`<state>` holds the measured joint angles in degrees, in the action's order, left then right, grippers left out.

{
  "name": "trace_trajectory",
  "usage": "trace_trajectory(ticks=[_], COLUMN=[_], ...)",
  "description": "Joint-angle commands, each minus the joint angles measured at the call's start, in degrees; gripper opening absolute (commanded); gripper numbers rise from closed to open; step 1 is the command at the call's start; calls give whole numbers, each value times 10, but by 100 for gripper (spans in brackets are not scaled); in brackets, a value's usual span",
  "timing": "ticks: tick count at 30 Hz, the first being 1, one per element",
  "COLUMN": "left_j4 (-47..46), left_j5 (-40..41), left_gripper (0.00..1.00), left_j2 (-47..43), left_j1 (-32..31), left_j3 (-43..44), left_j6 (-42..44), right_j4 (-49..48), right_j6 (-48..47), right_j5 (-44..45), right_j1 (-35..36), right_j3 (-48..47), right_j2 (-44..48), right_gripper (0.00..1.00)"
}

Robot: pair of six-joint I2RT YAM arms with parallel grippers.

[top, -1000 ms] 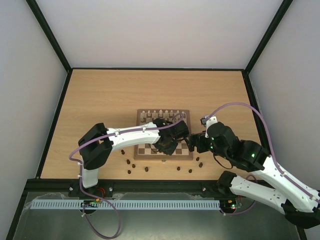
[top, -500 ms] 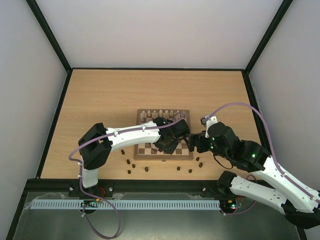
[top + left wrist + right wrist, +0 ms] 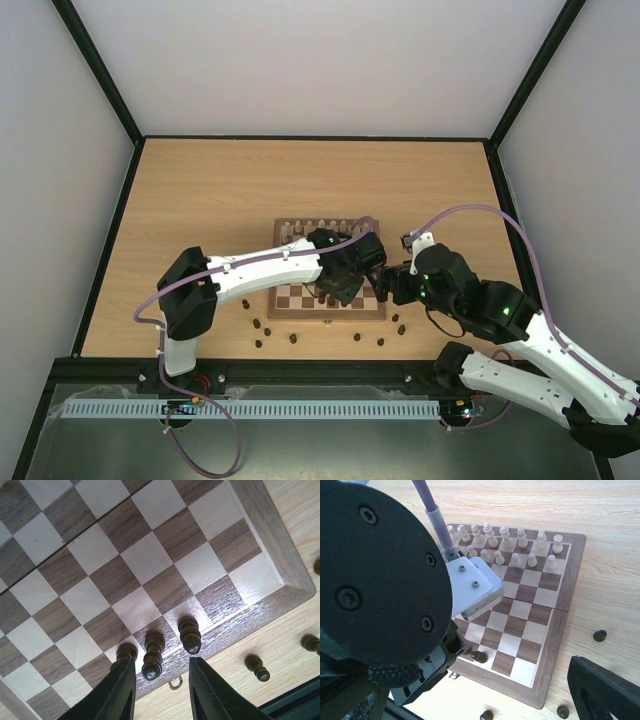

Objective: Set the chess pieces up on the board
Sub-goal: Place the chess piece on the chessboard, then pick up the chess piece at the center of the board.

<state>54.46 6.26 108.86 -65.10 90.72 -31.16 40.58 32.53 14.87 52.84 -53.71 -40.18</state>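
Observation:
The board [image 3: 300, 298] lies mid-table, with its clasp [image 3: 175, 683] on the near edge. Cream chess pieces [image 3: 505, 545] fill its two far rows. Three dark pieces stand in the near row [image 3: 190, 635], [image 3: 152, 656], [image 3: 127, 652]. My left gripper [image 3: 335, 287] hangs over that row, open and empty [image 3: 161, 675]; its fingers [image 3: 122, 690] are on either side of the middle dark piece without touching it. My right gripper [image 3: 383, 286] hovers at the board's right edge, open and empty; only one finger [image 3: 602, 692] shows clearly, and the left wrist blocks much of that view.
Several loose dark pieces lie on the table in front of the board [image 3: 293, 338], [image 3: 380, 342], [image 3: 258, 324] and by its right corner [image 3: 401, 328], [image 3: 600, 635], [image 3: 257, 667]. Black frame rails border the table.
My left gripper has shifted slightly to the right and away over the board's near rows. The right arm has barely moved.

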Motion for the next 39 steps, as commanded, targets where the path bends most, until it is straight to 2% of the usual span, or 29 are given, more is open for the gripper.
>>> trace_trajectory(ticks=[1,7,11,14,19,22,23,24,25,39], left_j4=[40,66,69,56,-11,-44,-49,-54,-62,-100], left_j5=[33,82,118,140,140,137,137,138,139,138], left_gripper=[35,45,51,58,67,78,84,96,99,99], left_j2=[0,-28,-78,-135,-275,-353,-375,-398,-418,-597], left_j1=[-7,-2,1,1,1,1,1,1,0,-4], left_j3=[39,72,60,18,-105,-176,-195,-212,-230,-384], left_j6=[-2,-10,-28,-51,-92,-113,-121,-127,-132,-176], right_j4=[-14,-14,-13,-14,-17,-19,-19,-19,-18,-78], right_j6=[-4,-5,-7,-10,-12,-13,-14,-13,-11,81], right_j5=[9,5,2,-6,-16,-26,-29,-31,-33,-113], right_j1=[-3,-3,-3,-3,-3,-3,-2,-2,-1,-2], right_j3=[7,5,2,0,-2,-2,-2,-2,-2,75], right_j2=[-1,-6,-12,-14,-15,-20,-23,-26,-29,-50], right_gripper=[97,97,97,97,99,99,99,99,99,99])
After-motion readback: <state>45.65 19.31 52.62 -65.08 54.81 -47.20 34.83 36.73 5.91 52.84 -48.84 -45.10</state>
